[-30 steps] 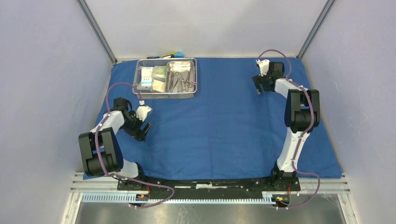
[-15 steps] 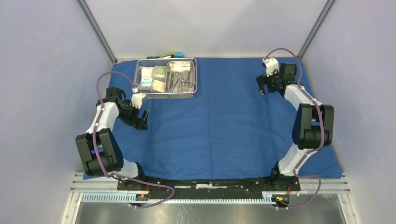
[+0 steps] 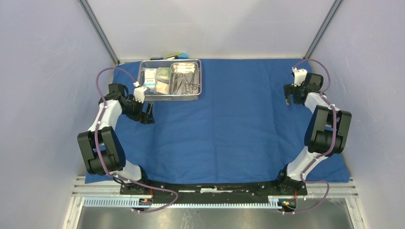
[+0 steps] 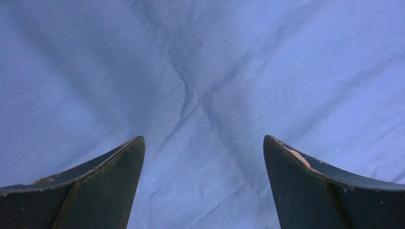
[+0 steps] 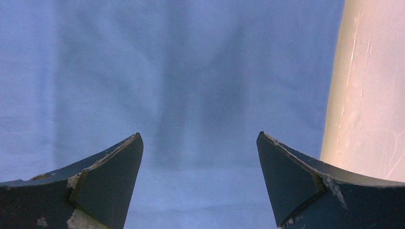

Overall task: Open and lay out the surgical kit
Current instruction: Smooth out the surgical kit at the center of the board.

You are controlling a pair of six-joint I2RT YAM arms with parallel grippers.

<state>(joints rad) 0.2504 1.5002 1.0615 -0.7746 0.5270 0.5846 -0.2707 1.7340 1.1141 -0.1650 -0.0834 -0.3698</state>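
Observation:
The blue cloth wrap (image 3: 229,124) lies spread flat over the table. At its far left stands the wire-mesh steel tray (image 3: 196,93). Inside it, a smaller steel pan (image 3: 185,67) holds slim metal instruments (image 3: 184,81), with clear packets (image 3: 151,79) to their left. My left gripper (image 3: 147,116) hovers open just in front of the tray's near left corner, and only creased cloth (image 4: 191,95) shows between its fingers (image 4: 110,181). My right gripper (image 3: 288,98) stands open over the cloth's far right part, with nothing between its fingers (image 5: 291,171).
A few small yellow, blue and dark items lie behind the tray at the back wall. In the right wrist view a cream surface (image 5: 367,95) borders the cloth's edge. Side walls stand close on both sides.
The left gripper has moved away from me toward the tray's near left corner. The right arm has swung right, toward the cloth's right edge. Both grippers have stayed open.

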